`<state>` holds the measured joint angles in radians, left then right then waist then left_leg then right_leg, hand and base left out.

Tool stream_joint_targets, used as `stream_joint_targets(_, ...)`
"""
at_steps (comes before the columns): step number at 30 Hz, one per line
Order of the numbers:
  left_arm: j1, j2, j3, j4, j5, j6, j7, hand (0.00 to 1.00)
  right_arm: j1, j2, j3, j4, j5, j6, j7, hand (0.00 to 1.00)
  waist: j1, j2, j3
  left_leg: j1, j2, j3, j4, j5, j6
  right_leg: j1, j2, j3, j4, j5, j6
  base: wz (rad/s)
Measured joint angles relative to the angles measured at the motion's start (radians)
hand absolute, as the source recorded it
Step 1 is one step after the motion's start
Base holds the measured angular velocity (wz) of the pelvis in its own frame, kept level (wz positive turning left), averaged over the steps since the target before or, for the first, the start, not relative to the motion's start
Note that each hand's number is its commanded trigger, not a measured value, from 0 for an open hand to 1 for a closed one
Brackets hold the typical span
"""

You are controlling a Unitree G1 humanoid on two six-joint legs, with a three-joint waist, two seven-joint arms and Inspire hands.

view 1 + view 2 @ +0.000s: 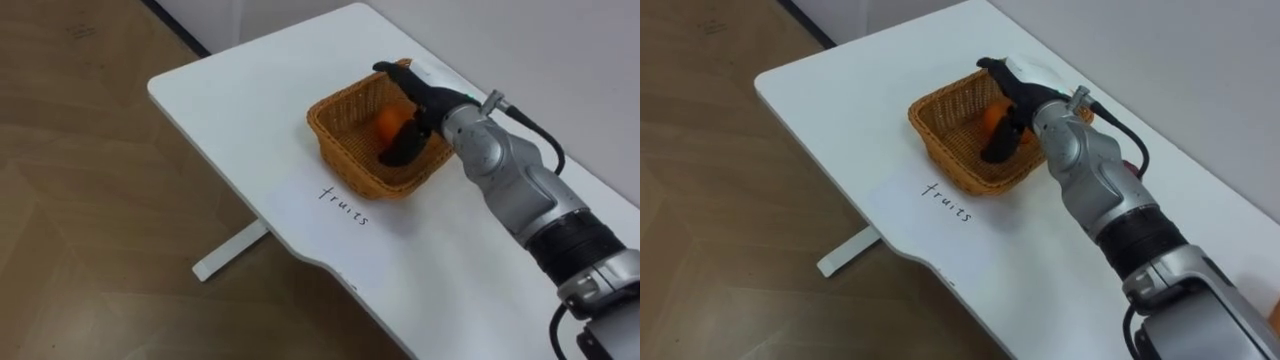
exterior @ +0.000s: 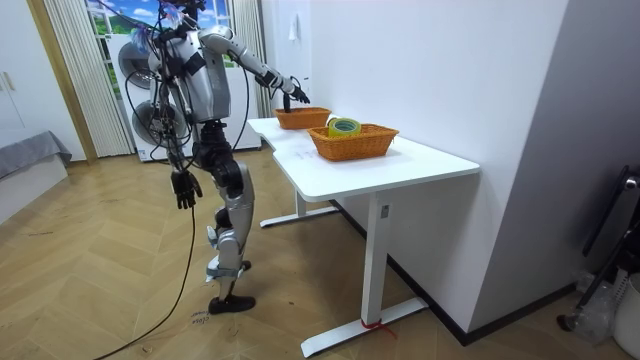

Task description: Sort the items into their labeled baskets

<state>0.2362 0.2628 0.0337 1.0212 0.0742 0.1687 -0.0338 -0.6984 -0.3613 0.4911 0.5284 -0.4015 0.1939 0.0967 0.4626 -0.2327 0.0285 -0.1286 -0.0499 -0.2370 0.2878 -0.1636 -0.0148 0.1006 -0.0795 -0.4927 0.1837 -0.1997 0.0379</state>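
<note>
Left of the fruit basket (image 1: 345,158), in the eye views, lies wooden floor (image 1: 90,200), and below the basket's left a white table foot (image 1: 228,250) rests on it. The basket stands on a white table (image 1: 230,110), near the table's left edge. Just in front of the basket, a handwritten word (image 1: 343,205) is marked on the tabletop.

The basket is woven and brown, with 1 orange (image 1: 388,122) lying inside it toward its right rear corner. The right hand (image 1: 420,105) is over that same corner, just right of the orange. It is released: the thumb sticks out away from the fruit toward the basket's rear rim, and the fingers (image 1: 402,150) stretch down into the basket beside the orange rather than closing round it. Whether they touch the orange cannot be told. The right arm runs from the basket's right side back across the table to the lower right.

In the room view, the robot stands upright on the floor to the left of the fruit basket, at the table's edge, with its right arm stretched out level over that basket. The left hand (image 2: 183,188) hangs at its side, well below and left of the basket, fingers loose and holding nothing. To the right of the fruit basket, on the same table, stands a 2nd woven basket (image 2: 360,146), and a yellow-green roll of tape (image 2: 343,127) lies in it.
</note>
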Motion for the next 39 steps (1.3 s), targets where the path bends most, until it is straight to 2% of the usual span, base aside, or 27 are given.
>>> stream_joint_targets(7,0.002,0.000,0.001,0.000,0.006,0.000,-0.001,0.00,0.000,0.000,-0.001,-0.004,0.000,-0.001,0.002,0.00,-0.004,-0.003,-0.0034,0.003,0.000,0.001,0.005,0.000,0.000,0.003,0.000,0.000,0.001,0.000,0.000,0.00)
stream_joint_targets(12,0.006,-0.002,0.002,0.001,0.005,0.000,0.005,0.00,-0.012,-0.006,-0.003,-0.033,0.011,-0.005,0.002,0.00,-0.020,-0.003,-0.0040,0.008,0.000,0.002,0.004,0.000,0.000,0.005,0.000,0.008,0.000,0.000,0.000,-0.01)
stream_joint_targets(16,0.011,-0.006,0.011,0.001,0.007,-0.001,0.006,0.00,-0.012,-0.010,-0.022,-0.078,0.009,-0.028,0.000,0.00,-0.041,-0.002,-0.0042,0.008,0.000,0.010,0.002,0.000,0.000,0.005,0.000,0.027,0.000,0.000,0.000,-0.04)
stream_joint_targets(19,0.017,-0.014,0.025,0.001,0.007,-0.002,0.013,0.00,-0.009,-0.010,-0.046,-0.126,0.012,-0.031,-0.001,0.00,-0.063,0.002,-0.0054,0.012,0.000,0.018,0.003,0.002,0.001,0.006,0.000,0.036,0.000,0.000,-0.001,-0.08)
stream_joint_targets(22,0.020,-0.021,0.028,-0.001,0.008,-0.001,0.021,0.00,-0.009,-0.011,-0.071,-0.179,0.029,-0.031,-0.007,0.00,-0.085,0.016,-0.0063,0.025,0.001,0.026,0.003,0.001,0.002,0.016,-0.001,0.050,0.000,0.001,-0.001,-0.07)
stream_joint_targets(27,0.023,-0.029,0.032,-0.020,0.007,0.000,0.034,0.00,-0.009,-0.011,-0.130,-0.230,0.043,-0.032,-0.050,0.00,-0.133,0.053,-0.0207,0.037,0.001,0.035,0.002,0.001,0.004,0.024,-0.004,0.055,0.003,0.001,-0.001,-0.04)
stream_joint_targets(29,0.023,-0.036,0.032,-0.020,0.008,0.000,0.044,0.00,-0.003,-0.011,-0.156,-0.236,0.054,-0.032,-0.063,0.00,-0.143,0.063,-0.0224,0.048,0.002,0.045,0.000,0.001,0.006,0.030,-0.005,0.065,0.003,0.001,-0.001,-0.13)
stream_joint_targets(32,0.027,-0.042,0.034,-0.020,0.008,0.000,0.046,0.00,0.000,-0.011,-0.205,-0.236,0.071,-0.033,-0.073,0.00,-0.171,0.065,-0.0260,0.059,0.001,0.052,-0.017,0.005,0.009,0.034,-0.009,0.079,0.004,0.001,-0.001,-0.07)
stream_joint_targets(39,0.015,-0.053,0.031,-0.029,0.008,0.008,0.043,0.00,0.003,-0.038,-0.256,-0.225,0.108,-0.028,-0.103,0.00,-0.241,0.073,-0.0238,0.071,0.002,0.061,-0.014,0.005,0.010,0.040,-0.011,0.077,0.004,0.001,-0.002,-0.04)
